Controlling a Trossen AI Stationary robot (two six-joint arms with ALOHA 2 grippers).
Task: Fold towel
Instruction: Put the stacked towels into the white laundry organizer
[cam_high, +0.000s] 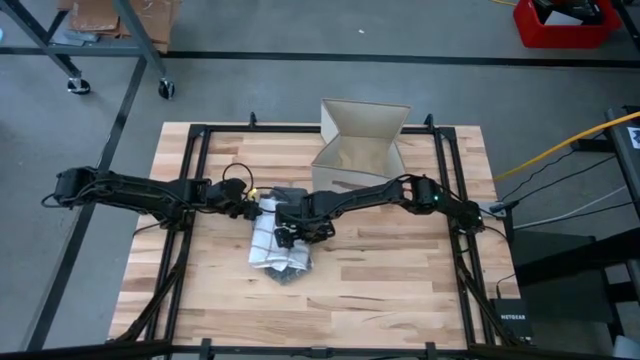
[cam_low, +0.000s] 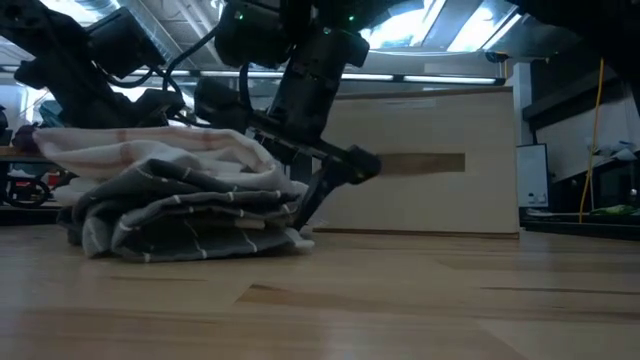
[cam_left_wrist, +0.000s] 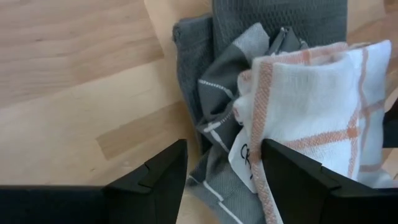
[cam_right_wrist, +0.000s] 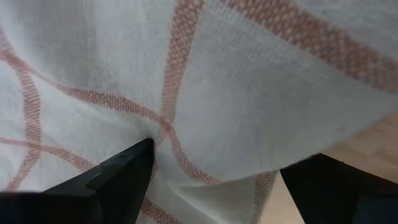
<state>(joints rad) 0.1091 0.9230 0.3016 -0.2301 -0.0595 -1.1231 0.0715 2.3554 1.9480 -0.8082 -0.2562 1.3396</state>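
A white towel with orange checks (cam_high: 267, 232) lies crumpled on top of a bunched grey striped towel (cam_high: 290, 266) in the middle of the table. In the low view the white towel (cam_low: 150, 145) rests on the grey heap (cam_low: 190, 215). My right gripper (cam_right_wrist: 217, 180) is open, slanting down onto the white towel's right-hand edge (cam_right_wrist: 261, 168). My left gripper (cam_left_wrist: 224, 180) is open at the pile's left side, its fingers standing either side of the white towel's corner (cam_left_wrist: 249, 155) and a grey fold (cam_left_wrist: 214, 124). My right gripper touches the white towel from above with one fingertip (cam_right_wrist: 140, 155); creases in the cloth (cam_right_wrist: 163, 127) run together at that tip. Its other finger (cam_right_wrist: 336, 186) stands beyond the towel's edge, over bare wood. My left gripper's finger (cam_left_wrist: 292, 174) overlaps the white towel's corner; whether it touches, I cannot tell.
An open cardboard box (cam_high: 362, 150) stands just behind the pile, toward the table's far edge, and fills the background in the low view (cam_low: 440, 165). Bare wooden tabletop (cam_high: 390, 270) lies in front and to the right. Black frame rails (cam_high: 190, 180) run along the table's sides.
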